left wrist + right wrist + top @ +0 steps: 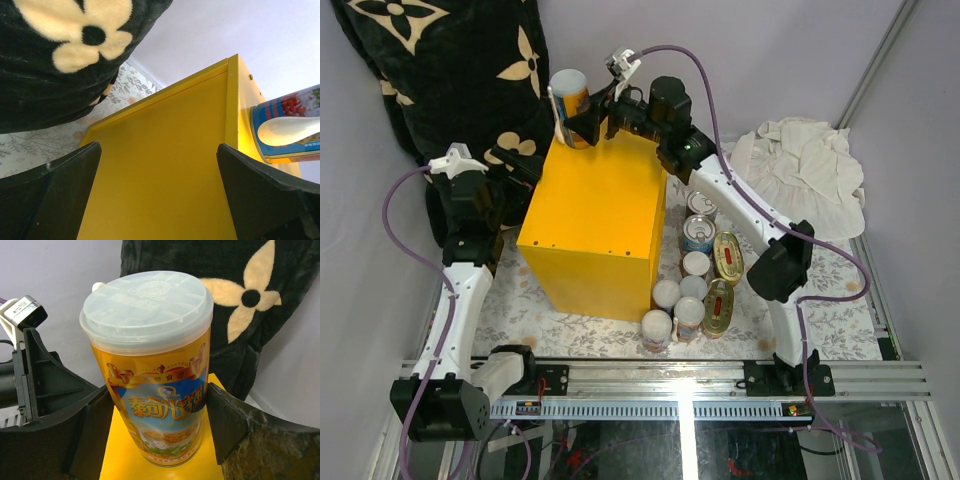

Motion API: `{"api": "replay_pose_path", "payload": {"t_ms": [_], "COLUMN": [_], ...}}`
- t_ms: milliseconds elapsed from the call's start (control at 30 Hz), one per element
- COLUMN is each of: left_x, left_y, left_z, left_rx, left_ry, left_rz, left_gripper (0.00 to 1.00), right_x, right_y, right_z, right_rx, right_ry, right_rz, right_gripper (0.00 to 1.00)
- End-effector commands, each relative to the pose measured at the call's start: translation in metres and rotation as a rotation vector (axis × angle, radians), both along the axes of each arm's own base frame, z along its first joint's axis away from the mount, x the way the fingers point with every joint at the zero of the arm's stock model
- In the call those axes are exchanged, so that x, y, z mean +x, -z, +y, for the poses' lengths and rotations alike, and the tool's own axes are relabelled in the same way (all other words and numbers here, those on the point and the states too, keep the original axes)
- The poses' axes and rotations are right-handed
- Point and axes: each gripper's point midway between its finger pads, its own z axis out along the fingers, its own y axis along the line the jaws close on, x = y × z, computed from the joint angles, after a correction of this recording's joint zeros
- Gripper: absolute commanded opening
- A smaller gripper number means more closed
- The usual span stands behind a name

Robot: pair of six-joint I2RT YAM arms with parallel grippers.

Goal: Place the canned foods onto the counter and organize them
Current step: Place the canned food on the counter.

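Observation:
The counter is a yellow box (595, 215) in the middle of the table. A tall orange and blue can with a white lid (570, 100) stands upright on its far left corner. My right gripper (582, 122) is shut on this can (155, 390), one finger on each side, with the box top (120, 460) under it. My left gripper (520, 165) is open and empty beside the box's left side (165, 165); the can (285, 125) shows at its right. Several slim white-lidded cans (665, 293), two blue cans (700, 232) and two oval gold tins (727, 255) lie right of the box.
A black flower-patterned pillow (440, 60) leans at the back left, close behind my left gripper. A crumpled white cloth (805, 170) lies at the back right. A floral mat (580, 335) covers the table.

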Motion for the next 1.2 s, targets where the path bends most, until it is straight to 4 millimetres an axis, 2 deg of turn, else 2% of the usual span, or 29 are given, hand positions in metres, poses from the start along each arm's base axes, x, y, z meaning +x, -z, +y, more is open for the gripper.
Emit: {"api": "replay_pose_path", "payload": {"t_ms": [0, 367, 533, 600, 667, 700, 833, 900, 1000, 1167], "left_x": [-0.009, -0.01, -0.011, -0.011, -0.014, -0.015, -0.016, -0.018, -0.022, -0.03], "left_y": [-0.001, -0.006, -0.007, -0.009, -0.012, -0.014, -0.025, -0.031, -0.039, -0.048], "left_z": [-0.001, 0.004, 0.004, 0.004, 0.006, 0.008, 0.012, 0.012, 0.012, 0.013], "left_rx": [0.097, 0.124, 0.131, 0.139, 0.153, 0.159, 0.184, 0.198, 0.215, 0.243], "left_ry": [0.019, 0.001, 0.002, 0.003, -0.004, -0.012, -0.024, -0.022, -0.021, -0.018], "left_rz": [0.033, 0.027, 0.029, 0.028, 0.025, 0.022, 0.007, -0.001, -0.023, -0.056], "left_gripper": [1.0, 1.0, 1.0, 1.0, 1.0, 1.0, 1.0, 1.0, 1.0, 1.0], "right_x": [0.004, 0.016, 0.015, 0.009, 0.0, -0.006, -0.033, -0.054, -0.082, -0.119], "right_y": [0.029, 0.045, 0.046, 0.044, 0.035, 0.028, -0.004, -0.014, -0.014, 0.0], "right_z": [0.016, 0.025, 0.025, 0.026, 0.022, 0.018, -0.01, -0.029, -0.062, -0.126], "right_rx": [-0.041, -0.044, -0.044, -0.043, -0.033, -0.021, 0.054, 0.071, 0.078, 0.105], "right_ry": [0.001, 0.008, 0.003, -0.022, -0.045, -0.056, -0.07, -0.083, -0.032, 0.133], "right_rz": [0.033, 0.057, 0.057, 0.057, 0.047, 0.039, 0.034, 0.058, 0.062, 0.052], "right_gripper": [0.72, 0.74, 0.77, 0.85, 0.99, 1.0, 1.0, 1.0, 1.0, 1.0]}}
